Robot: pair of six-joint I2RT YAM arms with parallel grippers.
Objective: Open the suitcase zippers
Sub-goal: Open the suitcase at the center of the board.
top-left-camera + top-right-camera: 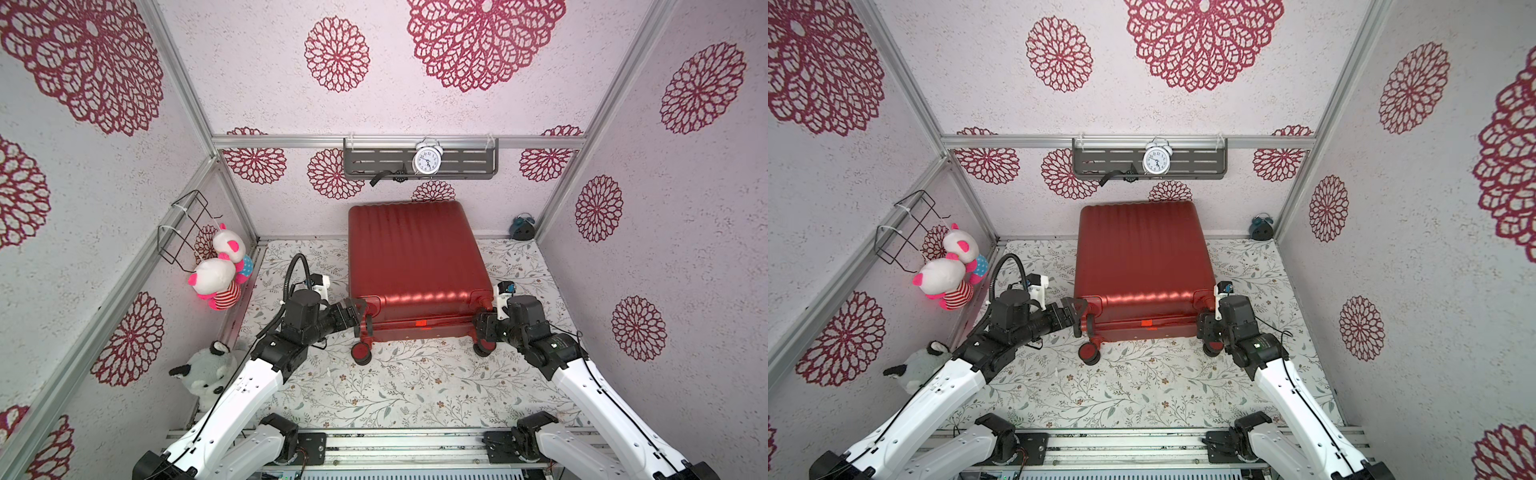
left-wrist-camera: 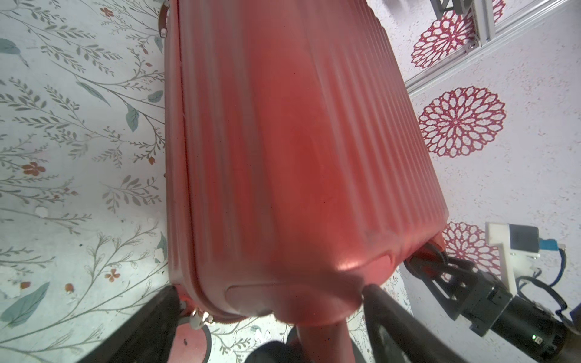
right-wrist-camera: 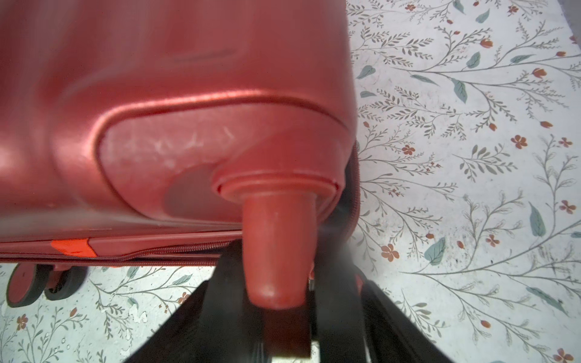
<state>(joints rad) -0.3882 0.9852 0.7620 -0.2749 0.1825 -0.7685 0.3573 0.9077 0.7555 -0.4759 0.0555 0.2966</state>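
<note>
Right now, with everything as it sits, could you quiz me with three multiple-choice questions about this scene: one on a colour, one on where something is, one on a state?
1. What colour is the shell of the suitcase?
A) blue
B) red
C) black

2. Where is the white alarm clock?
A) on top of the suitcase
B) on the floral table
C) on the grey shelf on the back wall

3. How does the suitcase lie?
A) flat on its broad side, closed
B) upright on its wheels
C) wide open with the lining showing

Answers:
1 B: the ribbed shell is glossy red in both top views.
2 C: the clock stands on the wall shelf.
3 A: it lies flat and no lining is visible.
</note>
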